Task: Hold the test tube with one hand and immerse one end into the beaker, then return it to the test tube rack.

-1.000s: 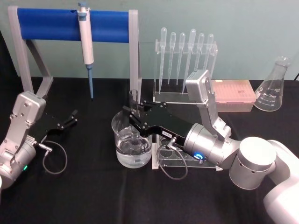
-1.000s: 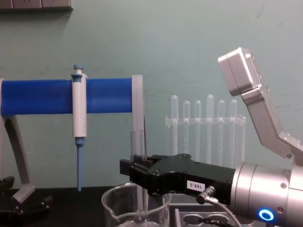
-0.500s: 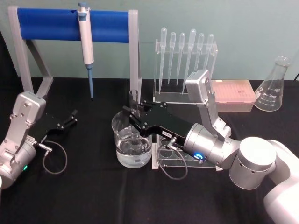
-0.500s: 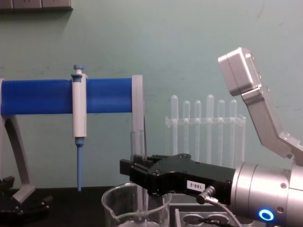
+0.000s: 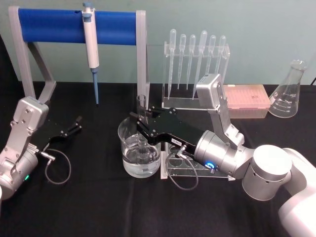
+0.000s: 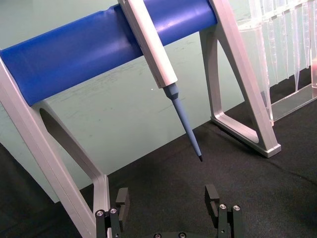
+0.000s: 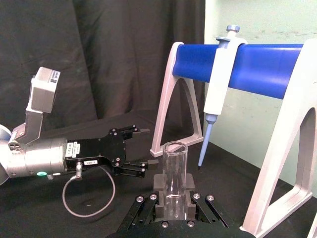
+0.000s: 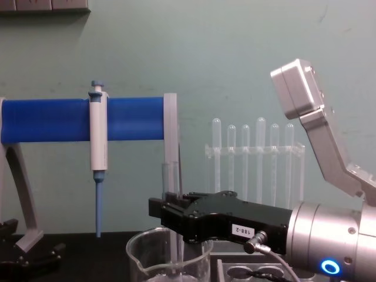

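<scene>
On the far left of the black table (image 5: 89,207) our left gripper (image 5: 75,124) rests low beside the foot of the blue-barred stand (image 5: 76,25), its fingers spread with nothing between them, idle for this job; the white-and-blue pipettor (image 5: 91,44) hangs from the bar above it. Moving toward the middle, we find the beaker (image 5: 140,153), partly filled with clear liquid, and standing upright inside it the test tube (image 5: 141,106), its rim poking up above our right gripper (image 5: 142,129), which has its fingers clamped around the glass, as the right wrist view shows plainly at the tube (image 7: 174,178). We judge the lower end to be down in the liquid, so the immersion step looks to be in hand. Next we would need a straight upward lift, keeping the tube vertical and clear of the beaker wall, then a carry rightward to the clear rack (image 5: 195,170) just beside the beaker, under our right arm
</scene>
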Available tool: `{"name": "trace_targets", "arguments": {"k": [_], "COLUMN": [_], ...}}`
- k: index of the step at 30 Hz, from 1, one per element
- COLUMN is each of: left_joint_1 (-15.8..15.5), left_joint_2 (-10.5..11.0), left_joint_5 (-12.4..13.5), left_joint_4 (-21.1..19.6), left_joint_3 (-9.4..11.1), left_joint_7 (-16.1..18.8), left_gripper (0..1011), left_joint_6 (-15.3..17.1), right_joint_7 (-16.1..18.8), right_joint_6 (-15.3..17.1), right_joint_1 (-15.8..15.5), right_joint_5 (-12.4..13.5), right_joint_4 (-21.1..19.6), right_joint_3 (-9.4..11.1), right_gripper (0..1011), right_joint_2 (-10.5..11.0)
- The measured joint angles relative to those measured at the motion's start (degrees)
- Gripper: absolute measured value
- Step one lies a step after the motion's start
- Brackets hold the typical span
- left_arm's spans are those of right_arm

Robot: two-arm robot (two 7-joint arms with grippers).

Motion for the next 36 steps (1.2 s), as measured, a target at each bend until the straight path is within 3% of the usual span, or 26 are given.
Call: {"name": "trace_targets", "arguments": {"k": [11, 20, 30, 36], "left_joint_1": [0.0, 0.0, 0.0, 0.0], "left_joint_2": [0.0, 0.0, 0.0, 0.0], "left_joint_5": [0.0, 0.0, 0.0, 0.0], "left_joint_4": [0.0, 0.0, 0.0, 0.0], "left_joint_3": [0.0, 0.0, 0.0, 0.0], "left_joint_7": [0.0, 0.0, 0.0, 0.0], "left_gripper": [1000, 1000, 1000, 1000], "left_joint_6": [0.0, 0.0, 0.0, 0.0], "right_joint_7": [-0.6, -0.9, -3.4, -4.0], "right_joint_6": [2.0, 4.7, 4.9, 5.5], "right_joint_1": [-0.2, 0.9, -3.3, -6.5], "right_joint_5": [0.0, 1.4, 4.7, 5.7], "right_joint_4": [-6.3, -14.8, -23.1, -24.0], "right_joint_3": [1.3, 3.1, 8.7, 10.5], "right_gripper": [225, 225, 225, 225], "right_joint_2": [1.0, 3.7, 9.4, 12.3]}}
